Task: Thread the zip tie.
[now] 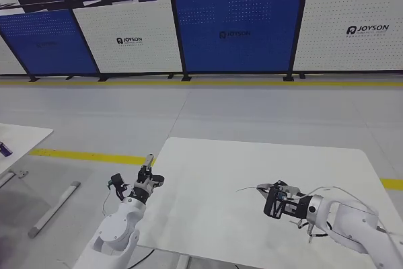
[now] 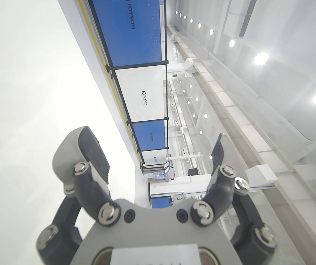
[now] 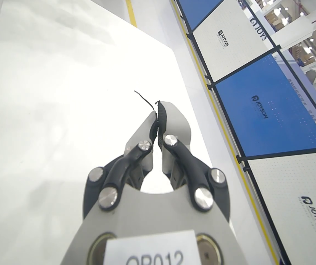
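Overhead, the right gripper (image 1: 272, 199) hovers above the table (image 1: 208, 168), and the zip tie (image 1: 249, 189) points toward the left gripper (image 1: 147, 176), likely offered for threading. At the left wrist, 2 fingers (image 2: 93, 150) are spread and hold nothing. At the right wrist, 2 fingers (image 3: 161, 117) pinch the tie and leave its tail free.

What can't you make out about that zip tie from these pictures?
- Right wrist view: the right gripper is shut on the zip tie. Its fingers hide everything but a thin black tip, so the gripped end cannot be identified.
- Top view: the zip tie is a hair-thin line beside that gripper, too small to show its locking head or whether it is threaded.
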